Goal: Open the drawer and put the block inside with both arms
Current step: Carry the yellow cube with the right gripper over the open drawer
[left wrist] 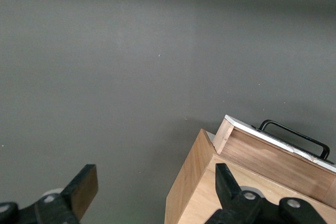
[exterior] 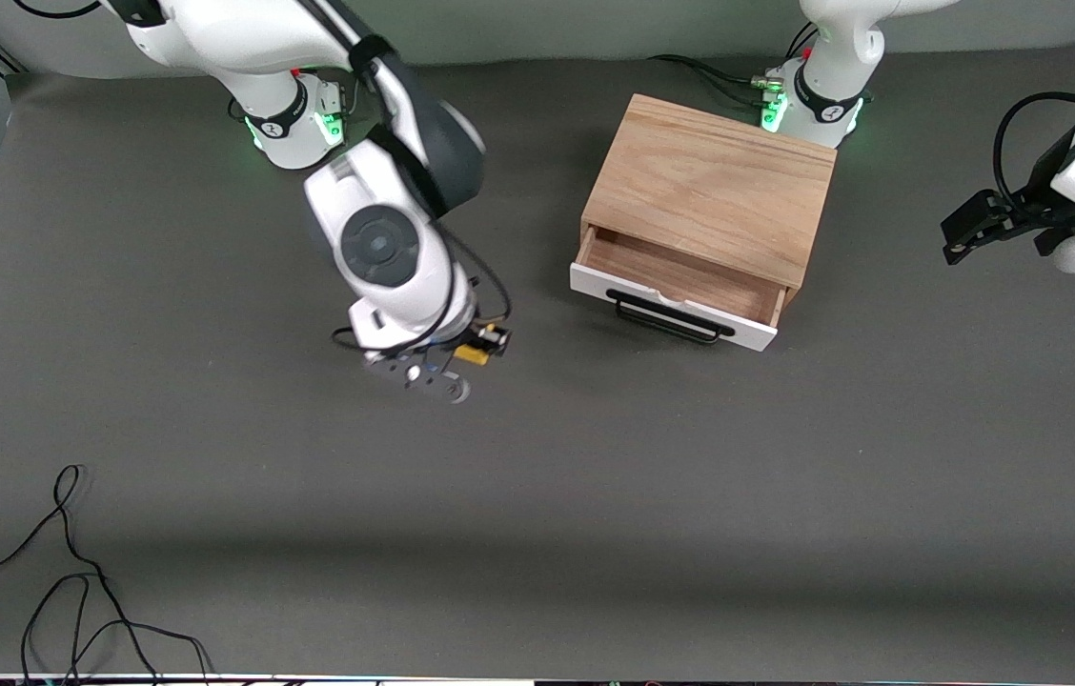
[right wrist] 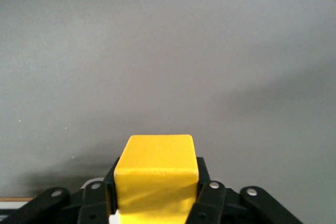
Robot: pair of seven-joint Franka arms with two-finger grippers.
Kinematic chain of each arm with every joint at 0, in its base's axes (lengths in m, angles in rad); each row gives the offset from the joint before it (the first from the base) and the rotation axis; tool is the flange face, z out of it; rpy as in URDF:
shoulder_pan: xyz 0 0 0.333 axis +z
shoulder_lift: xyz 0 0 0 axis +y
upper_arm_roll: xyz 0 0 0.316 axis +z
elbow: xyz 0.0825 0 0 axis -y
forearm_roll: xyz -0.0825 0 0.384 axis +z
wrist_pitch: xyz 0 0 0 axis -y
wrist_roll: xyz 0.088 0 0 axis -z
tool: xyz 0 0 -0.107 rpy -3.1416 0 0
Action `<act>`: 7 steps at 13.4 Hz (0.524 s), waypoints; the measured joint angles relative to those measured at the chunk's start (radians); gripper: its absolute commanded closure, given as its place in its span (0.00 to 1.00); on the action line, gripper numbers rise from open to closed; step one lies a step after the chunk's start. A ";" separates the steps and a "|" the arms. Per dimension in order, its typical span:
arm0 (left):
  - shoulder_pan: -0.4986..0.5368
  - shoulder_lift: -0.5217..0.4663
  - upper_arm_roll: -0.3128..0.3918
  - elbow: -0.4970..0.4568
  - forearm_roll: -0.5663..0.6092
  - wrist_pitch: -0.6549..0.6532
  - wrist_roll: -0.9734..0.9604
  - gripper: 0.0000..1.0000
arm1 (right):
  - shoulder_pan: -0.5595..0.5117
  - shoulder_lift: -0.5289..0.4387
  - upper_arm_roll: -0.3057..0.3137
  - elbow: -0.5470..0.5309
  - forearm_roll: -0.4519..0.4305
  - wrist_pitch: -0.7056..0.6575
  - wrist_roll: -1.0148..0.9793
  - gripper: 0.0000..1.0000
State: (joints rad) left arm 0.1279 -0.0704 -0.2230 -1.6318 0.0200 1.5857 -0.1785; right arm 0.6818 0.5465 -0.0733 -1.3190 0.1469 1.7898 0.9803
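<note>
The drawer (exterior: 676,297) stood pulled partway out of its light wooden box (exterior: 714,186), the white front and long black bar handle (exterior: 669,320) turned toward the front camera and a strip of bare wooden interior showing. The box sat on the grey table (exterior: 595,495) close to the left arm's base. The right gripper (exterior: 476,351) hung over open table toward the right arm's end, well apart from the drawer, its fingers clamped on the block (exterior: 472,353) (a small bright yellow cube). In the right wrist view the block (right wrist: 156,177) sat squarely between the two black fingers (right wrist: 210,195), with only plain grey tabletop past it. The left gripper (exterior: 966,229) waited in the air toward the left arm's end of the table, beside the box and clear of it, its jaws spread wide with nothing between them. The left wrist view showed the two fingers (left wrist: 231,190) well apart, with the box's corner and the open drawer's white front edge (left wrist: 278,140) beneath. A loose black cable (exterior: 70,581) lay curled on the table near the front camera, at the right arm's end.
</note>
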 measured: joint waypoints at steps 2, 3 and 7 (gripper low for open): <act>0.006 0.000 0.010 0.001 -0.002 -0.001 0.000 0.00 | 0.008 -0.002 -0.001 0.000 0.000 0.001 0.015 0.79; 0.011 0.000 0.012 0.002 -0.003 -0.004 0.000 0.00 | 0.007 -0.003 -0.003 0.000 0.002 0.002 0.026 0.80; 0.039 0.003 0.015 0.020 -0.022 -0.031 0.002 0.00 | 0.076 -0.004 -0.001 0.000 0.010 0.034 0.182 0.80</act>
State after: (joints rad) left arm 0.1670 -0.0674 -0.2085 -1.6116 -0.0020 1.5543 -0.1769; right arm 0.7573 0.5427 -0.0738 -1.3188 0.1572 1.8240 1.1619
